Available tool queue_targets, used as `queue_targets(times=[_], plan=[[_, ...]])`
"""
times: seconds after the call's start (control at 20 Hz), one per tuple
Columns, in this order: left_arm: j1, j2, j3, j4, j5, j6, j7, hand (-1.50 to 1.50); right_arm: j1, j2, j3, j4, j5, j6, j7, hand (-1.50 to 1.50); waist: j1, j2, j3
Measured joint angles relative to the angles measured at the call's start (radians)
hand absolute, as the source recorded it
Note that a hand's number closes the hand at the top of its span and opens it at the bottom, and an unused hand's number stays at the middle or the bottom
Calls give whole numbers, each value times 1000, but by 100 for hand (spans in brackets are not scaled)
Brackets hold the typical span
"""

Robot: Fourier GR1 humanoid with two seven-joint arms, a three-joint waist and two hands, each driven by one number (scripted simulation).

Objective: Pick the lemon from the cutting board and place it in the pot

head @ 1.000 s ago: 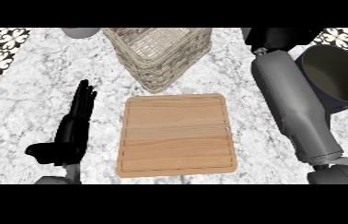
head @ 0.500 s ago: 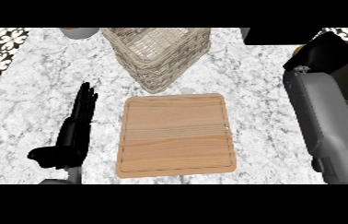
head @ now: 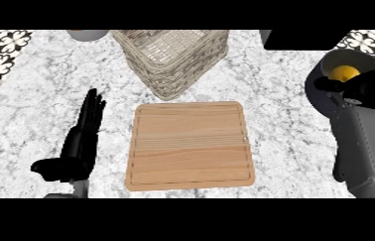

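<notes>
Lemon sits inside the pot, just beyond our right hand; we cannot tell whether that hand grips it. Our left hand, fingers straight, lies well left of the pot.

The lemon lies in the pot, right of the cutting board; basket behind.

One marble counter holds one wooden cutting board, one woven basket, one pot, one yellow lemon, one grey round object cut off at the top edge, and two black hands: one left hand and one right hand.
</notes>
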Motion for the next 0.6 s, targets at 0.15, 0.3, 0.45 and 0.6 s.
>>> queue_targets(times=[0.15, 0.3, 0.45, 0.6], plan=[[8, -5, -1, -4, 0, -2, -4, 0, 37, 8, -52, 22, -46, -1, 8, -150, 4, -2, -3], [-3, -1, 6, -1, 2, -10, 3, 0, 65, 20, -90, 10, -115, 0, -8, -150, 6, -8, -11], [1, -11, 1, 6, -7, -7, -6, 0, 92, 31, -108, -22, -178, -50, -82, -150, 6, -10, -15], [-10, -17, 2, 15, -11, -4, -4, 0, 125, 47, -128, -78, -224, -165, -162, -150, 1, -6, -10]])
